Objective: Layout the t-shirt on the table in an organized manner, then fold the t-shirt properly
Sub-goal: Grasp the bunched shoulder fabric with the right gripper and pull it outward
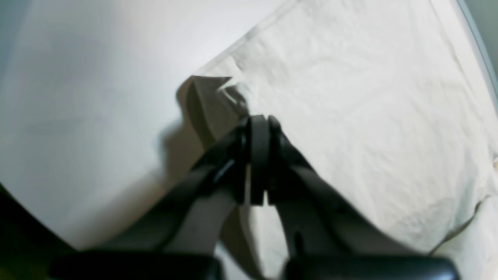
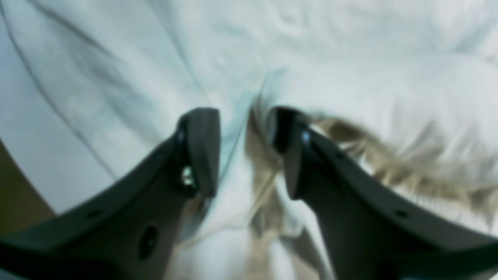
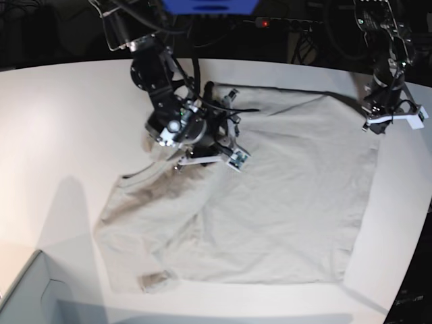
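Two grippers work the cloth. From where I stand, the left gripper is pinched tight on a raised corner of the t-shirt at the far edge. The right gripper stands with its jaws apart over bunched fabric near the neckline, a fold rising between them, gripping nothing. Spread mostly flat, the shirt covers the middle of the white desk, one sleeve crumpled near a pale box corner.
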`<control>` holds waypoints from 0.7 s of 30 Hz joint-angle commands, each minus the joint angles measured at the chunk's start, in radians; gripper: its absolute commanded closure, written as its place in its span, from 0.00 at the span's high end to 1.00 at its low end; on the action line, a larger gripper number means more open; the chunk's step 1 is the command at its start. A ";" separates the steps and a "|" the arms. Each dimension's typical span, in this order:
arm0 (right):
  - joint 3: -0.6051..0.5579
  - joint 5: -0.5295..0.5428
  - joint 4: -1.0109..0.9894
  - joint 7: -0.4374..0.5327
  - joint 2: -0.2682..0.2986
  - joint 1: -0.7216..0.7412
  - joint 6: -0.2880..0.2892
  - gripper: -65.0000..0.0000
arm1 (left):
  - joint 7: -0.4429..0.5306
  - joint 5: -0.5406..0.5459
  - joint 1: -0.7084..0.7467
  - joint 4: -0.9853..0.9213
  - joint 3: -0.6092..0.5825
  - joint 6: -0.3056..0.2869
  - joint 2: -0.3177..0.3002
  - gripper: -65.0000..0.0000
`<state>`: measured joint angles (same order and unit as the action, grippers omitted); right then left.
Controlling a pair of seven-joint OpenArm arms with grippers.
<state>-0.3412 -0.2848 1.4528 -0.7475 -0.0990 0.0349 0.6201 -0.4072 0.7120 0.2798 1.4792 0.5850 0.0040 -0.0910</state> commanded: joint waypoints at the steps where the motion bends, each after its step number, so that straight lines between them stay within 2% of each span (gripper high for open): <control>1: 0.021 0.006 0.073 0.024 -0.006 0.009 -0.015 0.45 | 0.018 0.004 -0.006 0.016 0.002 -0.009 -0.013 0.00; 5: 0.172 0.006 0.269 0.024 0.008 -0.056 -0.015 0.47 | 0.018 0.005 -0.007 0.016 0.002 -0.009 -0.013 0.00; 9: 0.291 0.008 0.257 0.024 0.031 -0.066 -0.013 0.46 | 0.018 0.011 -0.014 0.018 0.002 -0.009 -0.013 0.00; 12: 0.293 0.009 0.191 0.024 0.043 -0.079 -0.013 0.46 | 0.018 0.010 -0.024 0.016 0.002 -0.009 -0.013 0.00; 18: 0.293 0.009 0.096 0.041 0.026 -0.108 -0.013 0.46 | 0.017 0.005 -0.037 0.016 0.002 -0.009 -0.013 0.00; 20: 0.291 0.009 0.050 0.096 0.023 -0.112 -0.012 0.40 | 0.014 0.004 -0.044 0.016 0.002 -0.009 -0.013 0.00; 21: 0.293 0.009 0.029 0.125 0.023 -0.114 -0.012 0.33 | 0.014 0.004 -0.046 0.016 0.002 -0.009 -0.013 0.00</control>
<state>-0.0479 -0.2810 1.4631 -0.6308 -0.0692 -0.0895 0.6132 -0.4080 0.7097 0.2409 1.4792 0.5858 0.0040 -0.0914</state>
